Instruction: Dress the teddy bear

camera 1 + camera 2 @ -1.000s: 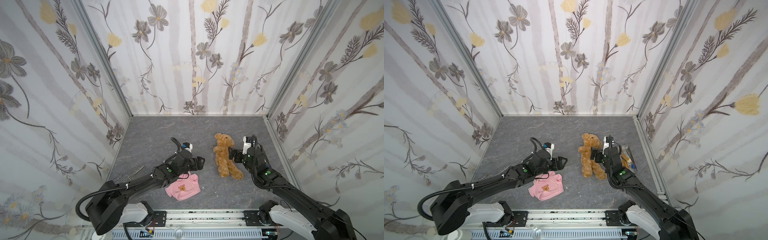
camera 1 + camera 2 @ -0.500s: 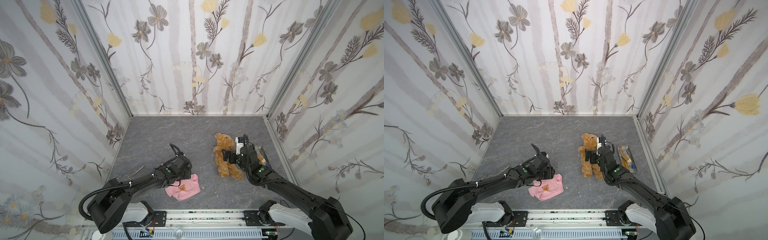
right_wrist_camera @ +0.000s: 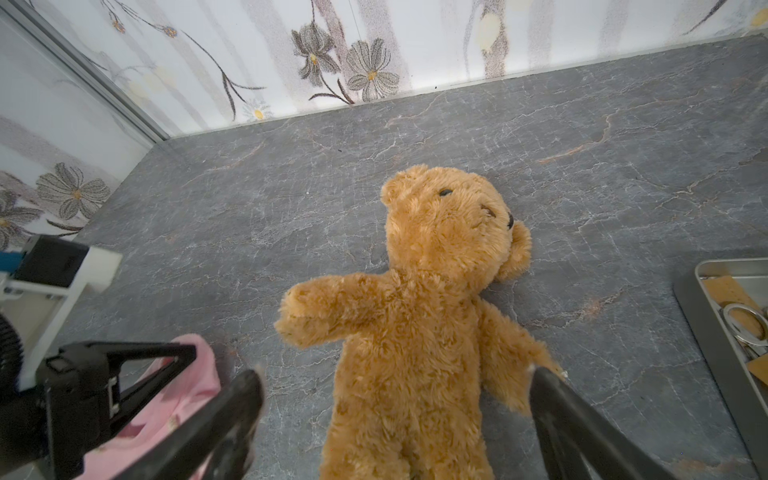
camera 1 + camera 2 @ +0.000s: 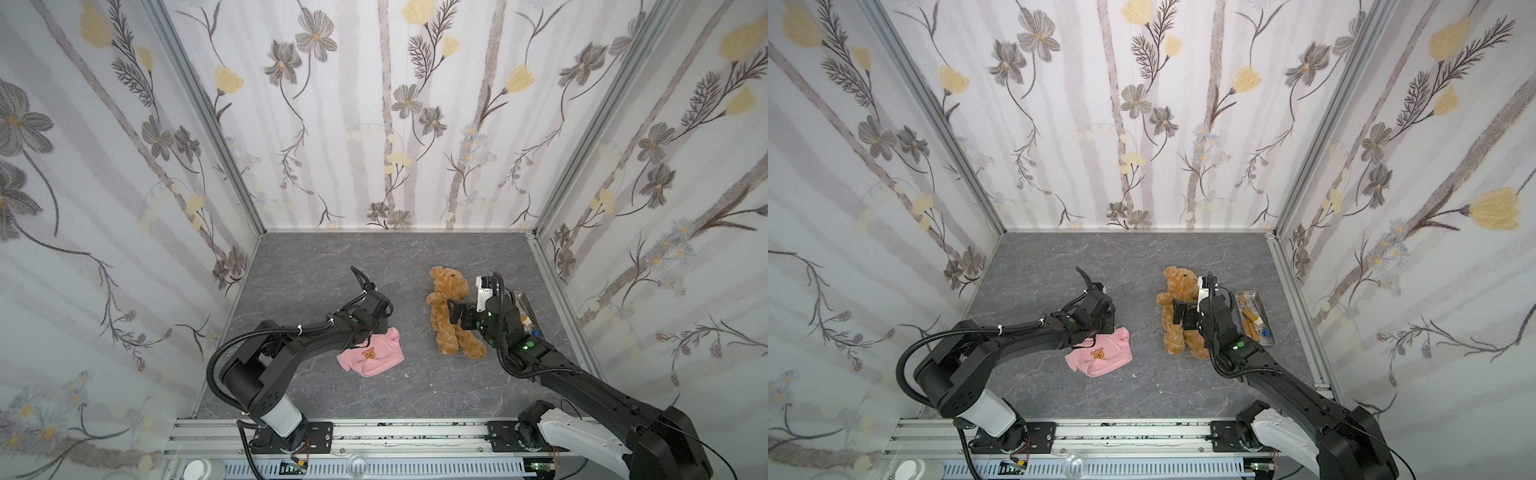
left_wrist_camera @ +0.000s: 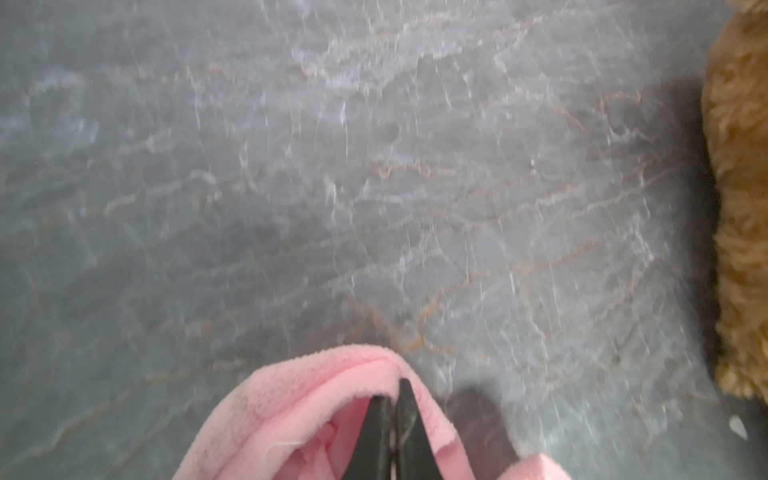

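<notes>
The teddy bear (image 4: 448,328) (image 4: 1177,332) lies on its back on the grey floor, head toward the back wall. My right gripper (image 4: 455,312) (image 3: 395,380) is open, held above the bear's (image 3: 415,324) torso. Left of the bear lies a pink hoodie (image 4: 374,355) (image 4: 1100,353) with a small orange bear patch. My left gripper (image 5: 392,395) (image 4: 379,326) is shut on the hoodie's (image 5: 291,407) upper edge, and the hem folds over its tips. The bear's side (image 5: 739,208) shows at the edge of the left wrist view.
A metal tray (image 4: 527,305) (image 4: 1268,318) (image 3: 690,307) with small items sits just right of the right arm, near the right wall. Flowered walls close in the back and both sides. Bare grey floor lies between the hoodie and the bear.
The left gripper dropped onto the hoodie's upper edge and shut on it. The right gripper moved left and lower, and its open fingers now hover above the bear's torso.
</notes>
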`<action>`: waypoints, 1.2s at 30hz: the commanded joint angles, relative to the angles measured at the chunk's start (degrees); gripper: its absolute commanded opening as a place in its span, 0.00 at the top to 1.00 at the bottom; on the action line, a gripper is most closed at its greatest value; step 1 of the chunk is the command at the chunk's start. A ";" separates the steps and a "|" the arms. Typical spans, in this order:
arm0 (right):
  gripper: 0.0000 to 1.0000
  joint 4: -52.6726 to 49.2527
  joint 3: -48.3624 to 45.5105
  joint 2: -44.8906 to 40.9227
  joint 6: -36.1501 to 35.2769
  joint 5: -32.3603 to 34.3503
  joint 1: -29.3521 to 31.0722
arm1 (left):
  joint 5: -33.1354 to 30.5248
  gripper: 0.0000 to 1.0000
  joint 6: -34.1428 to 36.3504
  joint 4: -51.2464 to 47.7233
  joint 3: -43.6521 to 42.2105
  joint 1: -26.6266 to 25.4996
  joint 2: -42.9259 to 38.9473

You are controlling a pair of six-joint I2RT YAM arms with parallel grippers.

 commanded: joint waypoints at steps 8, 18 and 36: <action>0.00 0.04 1.28 -0.10 0.59 0.67 0.64 | 5.24 0.41 9.52 3.67 18.09 6.66 10.57; 0.00 5.76 -0.26 2.98 0.04 -2.03 2.29 | 13.07 0.19 23.55 1.30 -0.21 6.38 -14.66; 0.00 5.88 3.05 7.95 -1.34 -1.93 1.98 | 17.67 0.27 49.62 -16.70 9.30 4.04 -0.58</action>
